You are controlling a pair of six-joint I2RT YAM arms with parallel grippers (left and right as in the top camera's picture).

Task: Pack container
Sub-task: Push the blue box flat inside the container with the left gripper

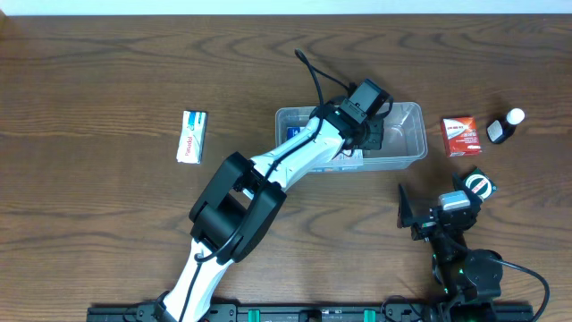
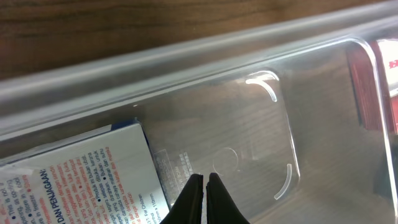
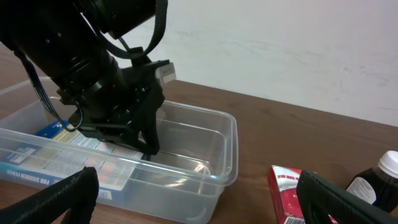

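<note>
Pressed together, the jaws of my left gripper [image 2: 204, 182] hang empty inside the container [image 2: 186, 65], a clear, glossy plastic tub with rounded corners and a rim, mid-table on the dark-grained wooden table [image 1: 89, 72]. A printed cardboard carton [image 2: 93, 171] lies flat inside, perhaps touching the wall. My right gripper [image 3: 196, 186] stands spread wide nearby.

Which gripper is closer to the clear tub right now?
Left. The left gripper is down inside the tub, fingers shut over its floor. The right gripper is open, outside the tub on the robot's side.
</note>
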